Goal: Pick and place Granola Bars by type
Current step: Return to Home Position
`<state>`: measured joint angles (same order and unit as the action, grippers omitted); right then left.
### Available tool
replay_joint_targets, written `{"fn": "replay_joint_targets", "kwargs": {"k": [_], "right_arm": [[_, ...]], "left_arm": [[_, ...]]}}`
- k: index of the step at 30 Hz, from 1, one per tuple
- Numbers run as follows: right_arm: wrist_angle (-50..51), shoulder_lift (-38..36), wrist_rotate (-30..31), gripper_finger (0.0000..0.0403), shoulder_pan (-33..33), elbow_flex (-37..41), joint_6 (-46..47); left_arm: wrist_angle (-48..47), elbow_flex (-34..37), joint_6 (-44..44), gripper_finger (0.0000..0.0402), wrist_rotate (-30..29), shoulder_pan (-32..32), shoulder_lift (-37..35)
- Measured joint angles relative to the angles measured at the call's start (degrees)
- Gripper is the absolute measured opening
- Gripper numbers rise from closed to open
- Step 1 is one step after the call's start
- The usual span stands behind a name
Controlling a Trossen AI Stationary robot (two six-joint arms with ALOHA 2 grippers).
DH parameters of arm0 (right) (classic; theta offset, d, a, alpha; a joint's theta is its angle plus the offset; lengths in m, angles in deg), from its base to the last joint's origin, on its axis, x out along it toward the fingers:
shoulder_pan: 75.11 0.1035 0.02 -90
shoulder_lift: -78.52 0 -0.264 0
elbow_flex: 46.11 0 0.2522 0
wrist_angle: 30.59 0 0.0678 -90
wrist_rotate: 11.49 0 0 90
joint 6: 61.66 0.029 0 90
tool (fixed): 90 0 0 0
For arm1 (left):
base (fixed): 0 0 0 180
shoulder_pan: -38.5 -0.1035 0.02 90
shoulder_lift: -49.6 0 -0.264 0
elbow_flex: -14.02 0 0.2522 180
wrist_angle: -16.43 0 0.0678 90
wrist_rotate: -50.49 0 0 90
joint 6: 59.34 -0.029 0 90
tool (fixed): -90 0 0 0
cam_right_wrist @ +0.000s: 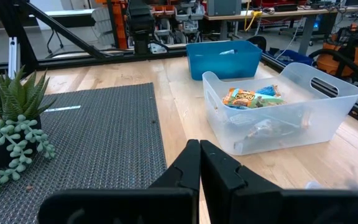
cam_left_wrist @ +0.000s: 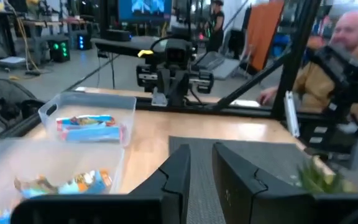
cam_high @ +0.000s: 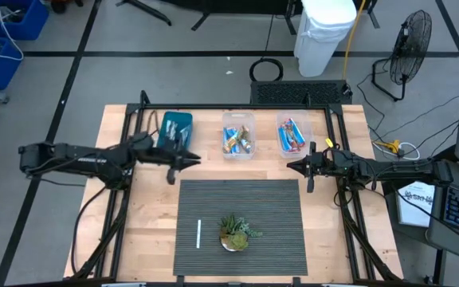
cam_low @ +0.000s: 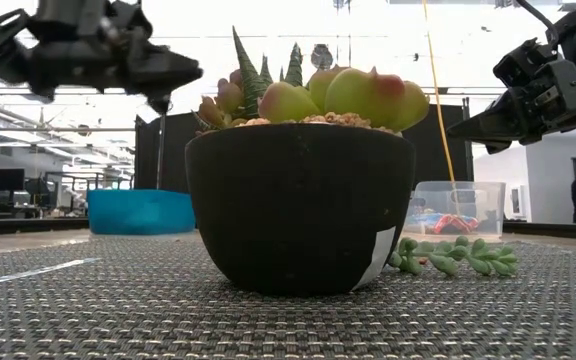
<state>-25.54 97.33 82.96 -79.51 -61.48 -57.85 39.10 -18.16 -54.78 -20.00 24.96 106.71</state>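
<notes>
1. Right now the left gripper (cam_high: 191, 159) shows a narrow gap between its dark fingers and holds nothing. It hangs over bare wood near the opaque blue plastic bin (cam_high: 188, 119).
2. The right gripper (cam_high: 292, 166) has its fingers pressed together, empty, near the right clear plastic bin (cam_high: 292, 118).
3. The granola bars are in shiny, crinkled wrappers. The tan/gold-with-blue bars (cam_high: 239, 140) lie in the middle clear plastic bin (cam_high: 238, 115). The blue-and-red bars (cam_high: 292, 137) lie in the right clear plastic bin.
4. The blue bin holds a pale silvery-blue wrapper (cam_high: 172, 131); I can't count the bars in it.
5. There is print on a tan wrapper (cam_right_wrist: 244, 96), but it isn't readable.
6. A dark ribbed woven mat (cam_high: 269, 215) sits on the light wooden table (cam_high: 146, 223). On the mat are a round black pot of green succulents (cam_high: 236, 233) and, beside it, a thin white stick (cam_high: 199, 233).
</notes>
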Motion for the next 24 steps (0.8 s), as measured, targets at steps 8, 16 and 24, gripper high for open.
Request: {"fn": "replay_joint_targets", "kwargs": {"k": [8, 16, 24], "right_arm": [[0.0, 0.0, 0.0, 0.0004, 0.0, 0.0, 0.0], [0.0, 0.0, 0.0, 0.0004, 0.0, 0.0, 0.0], [0.0, 0.0, 0.0, 0.0004, 0.0, 0.0, 0.0]], "left_arm": [[9.8, 13.1, 4.7, 0.0074, -1.8, 1.4, -7.5], [8.7, 17.5, 2.3, 0.0074, -0.7, 3.1, -11.9], [6.4, 17.9, 0.0, 0.0074, -0.5, 5.6, -12.2]]}}
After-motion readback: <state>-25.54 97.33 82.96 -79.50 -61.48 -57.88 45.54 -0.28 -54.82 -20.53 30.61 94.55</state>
